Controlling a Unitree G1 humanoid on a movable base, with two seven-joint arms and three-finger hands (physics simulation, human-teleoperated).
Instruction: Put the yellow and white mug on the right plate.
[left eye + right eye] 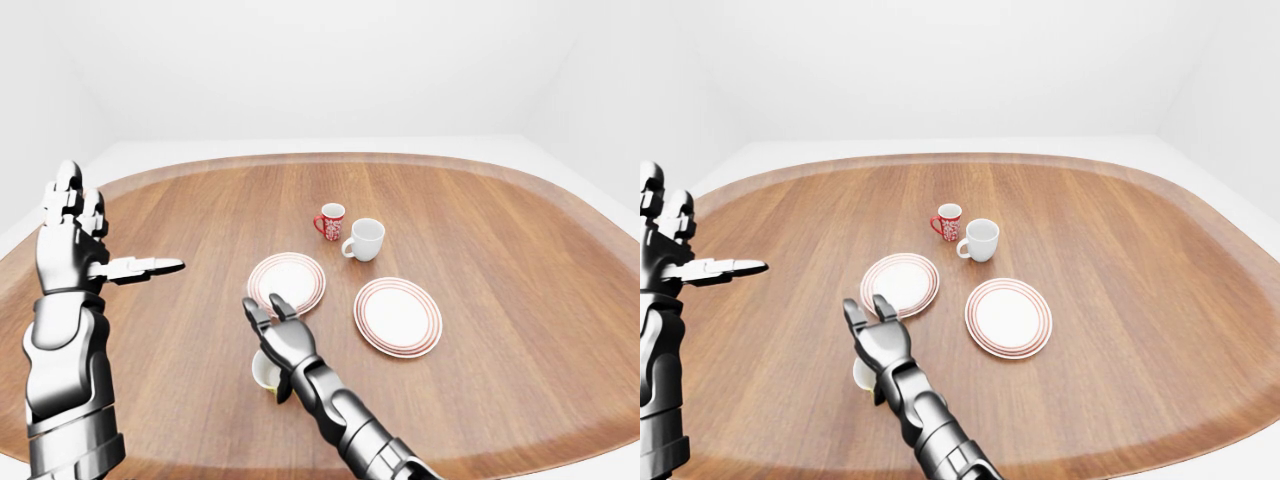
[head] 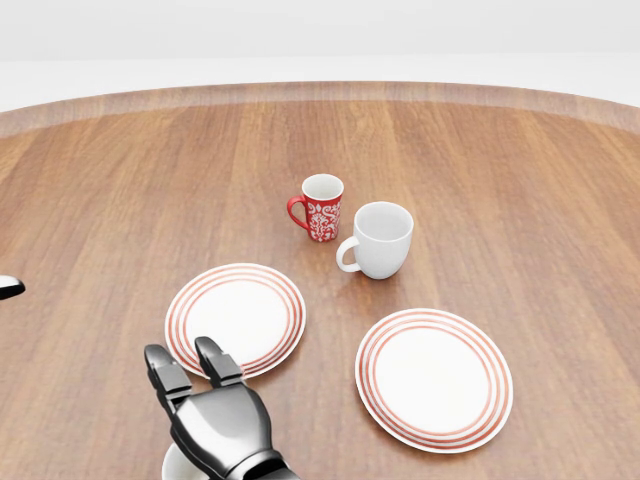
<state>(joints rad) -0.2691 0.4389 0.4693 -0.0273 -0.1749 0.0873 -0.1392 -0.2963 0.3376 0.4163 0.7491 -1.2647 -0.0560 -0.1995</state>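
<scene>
The yellow and white mug [image 1: 263, 373] stands near the bottom of the left-eye view, mostly hidden under my right hand; only a white rim and a bit of yellow show. My right hand [image 1: 265, 306] hovers over it with fingers spread open, pointing toward the left plate [image 2: 236, 315]. The right plate [image 2: 434, 378], white with red rings, lies bare to the right of the hand. My left hand [image 1: 110, 230] is raised at the far left, open, holding nothing.
A red patterned mug [image 2: 322, 207] and a plain white mug [image 2: 382, 240] stand side by side above the two plates. All of this rests on a large round wooden table [image 1: 500, 230] whose edge curves along the top of the views.
</scene>
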